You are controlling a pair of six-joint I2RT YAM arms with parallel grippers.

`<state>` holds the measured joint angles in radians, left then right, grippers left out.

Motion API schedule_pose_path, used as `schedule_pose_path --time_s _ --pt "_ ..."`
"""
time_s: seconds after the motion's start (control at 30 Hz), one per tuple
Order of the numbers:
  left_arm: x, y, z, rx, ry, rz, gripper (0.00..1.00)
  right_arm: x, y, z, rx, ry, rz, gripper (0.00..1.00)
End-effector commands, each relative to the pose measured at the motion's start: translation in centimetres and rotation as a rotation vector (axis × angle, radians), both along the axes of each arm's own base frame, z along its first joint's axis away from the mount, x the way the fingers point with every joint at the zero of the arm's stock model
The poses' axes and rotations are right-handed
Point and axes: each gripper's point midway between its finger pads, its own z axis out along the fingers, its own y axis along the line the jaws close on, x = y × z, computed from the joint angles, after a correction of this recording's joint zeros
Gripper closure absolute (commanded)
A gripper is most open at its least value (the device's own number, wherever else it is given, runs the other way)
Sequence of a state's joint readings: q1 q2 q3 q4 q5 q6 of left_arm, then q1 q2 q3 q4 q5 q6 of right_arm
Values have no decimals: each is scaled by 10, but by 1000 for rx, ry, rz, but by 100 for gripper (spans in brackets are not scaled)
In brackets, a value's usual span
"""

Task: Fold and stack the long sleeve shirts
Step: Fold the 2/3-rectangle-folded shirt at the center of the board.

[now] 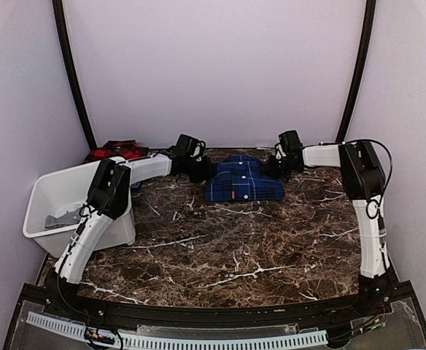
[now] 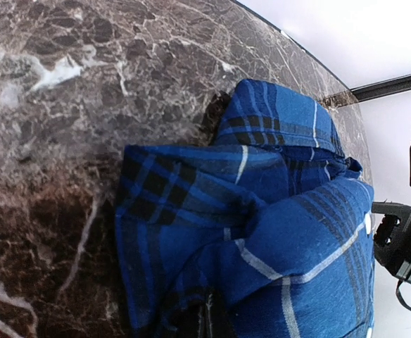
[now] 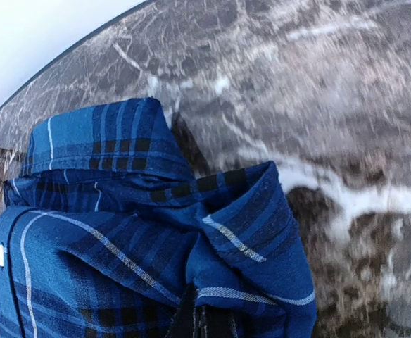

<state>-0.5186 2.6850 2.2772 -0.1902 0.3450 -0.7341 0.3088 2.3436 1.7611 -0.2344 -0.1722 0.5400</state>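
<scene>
The dark blue plaid shirt (image 1: 242,182) lies bunched in a folded bundle directly between the two grippers. The left gripper (image 1: 200,171) has its jaws pinched tight on one edge of the cloth, and the right gripper (image 1: 277,164) is pinched on the opposite edge. In both wrist views the gathered folds bury the fingertips almost entirely. The red-and-black shirt (image 1: 114,151) lies out past the left gripper, away from the bundle, partly hidden behind a white bin (image 1: 45,193). A grey object (image 1: 63,219) in the bin is hard to make out. The brown marble table (image 1: 220,248) has white veins and stands between pale lilac walls (image 1: 213,65).
</scene>
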Motion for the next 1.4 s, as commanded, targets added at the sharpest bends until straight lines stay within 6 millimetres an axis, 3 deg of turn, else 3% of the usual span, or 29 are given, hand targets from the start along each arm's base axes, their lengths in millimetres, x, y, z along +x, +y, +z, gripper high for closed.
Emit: schedule_pose_path --time_s 0.0,0.1,0.13,0.17,0.2,0.23,0.27,0.3,0.33,0.37,0.4,0.43,0.5,0.53,0.57,0.6,0.63,0.73,0.9,1.07,1.37 --pt "-36 -18 26 9 8 -59 100 -44 0 -5 -3 65 36 100" --pt "-67 -13 38 27 10 -65 100 -75 -5 -4 9 78 46 100" --pt "-83 -11 22 44 35 -72 100 -88 -5 -5 10 90 55 100" --pt "-94 -14 41 27 17 -75 100 -101 -5 -7 4 102 64 100" --pt "-110 -8 24 45 51 -75 100 -114 -4 -7 -1 106 71 100" --pt "-123 -13 43 30 25 -91 100 -127 -4 -7 -3 113 76 100" --pt "-139 -7 27 59 50 -92 100 -141 -3 -6 0 116 84 100" --pt "-153 -14 45 42 23 -111 100 -158 -1 -6 7 120 95 100" --pt "-172 -4 26 75 67 -108 100 -174 0 -6 10 129 100 100" --pt "-183 -11 45 47 31 -122 100 -190 2 -4 16 130 110 100" --pt "-200 0 28 79 65 -110 100 -212 0 -1 19 130 114 100" --pt "-211 -3 44 58 37 -119 100 -226 0 2 21 124 115 100" --pt "-240 13 34 83 60 -114 100 -251 0 13 41 110 112 100" --pt "-243 17 49 69 36 -101 100 -259 -1 20 48 97 117 100" --pt "-254 23 44 81 44 -105 100 -266 -3 27 52 84 112 100" --pt "-256 25 56 68 23 -102 100 -270 -5 35 49 66 106 100" --pt "-263 29 54 80 28 -106 100 -272 -8 45 47 44 100 100" --pt "-268 33 72 66 -8 -114 100 -275 -14 69 47 -15 90 100" --pt "-264 38 88 77 -52 -97 100 -276 -18 90 39 -57 96 100" --pt "-254 41 104 93 -91 -65 100 -271 -25 99 2 -83 73 100" --pt "-239 60 107 120 -100 -16 100 -260 -31 98 -37 -89 49 100"
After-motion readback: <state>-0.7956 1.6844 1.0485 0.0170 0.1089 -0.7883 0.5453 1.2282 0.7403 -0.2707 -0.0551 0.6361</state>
